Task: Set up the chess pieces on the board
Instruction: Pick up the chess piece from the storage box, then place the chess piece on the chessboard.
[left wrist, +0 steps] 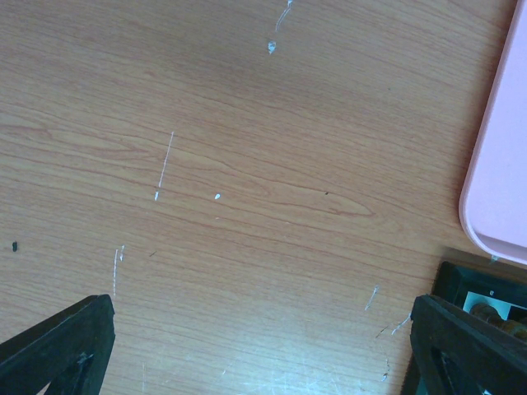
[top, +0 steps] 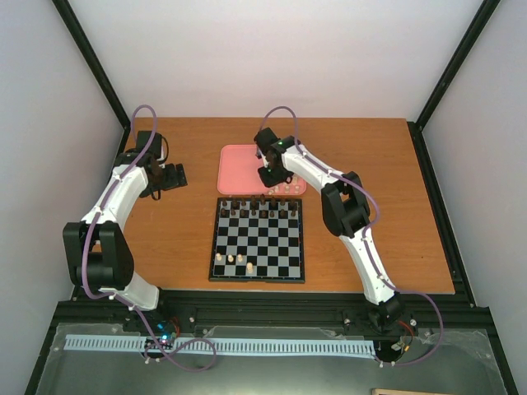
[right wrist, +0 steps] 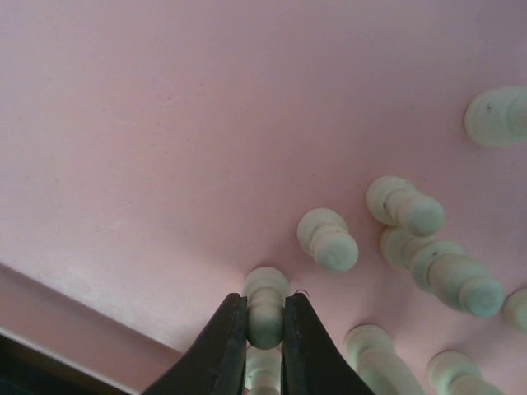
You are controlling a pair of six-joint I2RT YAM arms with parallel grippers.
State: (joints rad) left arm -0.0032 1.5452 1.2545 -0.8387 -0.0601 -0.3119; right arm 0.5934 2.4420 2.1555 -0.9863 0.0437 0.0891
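Over the pink tray (top: 235,169), our right fingers (right wrist: 224,346) pinch one white piece (right wrist: 265,313) that lies on the tray, near its edge. More white pieces (right wrist: 328,239) lie beside it. Our left fingers (left wrist: 62,346) are spread wide over the worktop (left wrist: 247,164). We think we are picking up. Next, we must lift it straight up and carry it to the board (top: 258,247), where four white ones (top: 230,261) stand.

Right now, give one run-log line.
right gripper shut on cream-white chess piece in pink tray | left gripper open | checkered chessboard partly set
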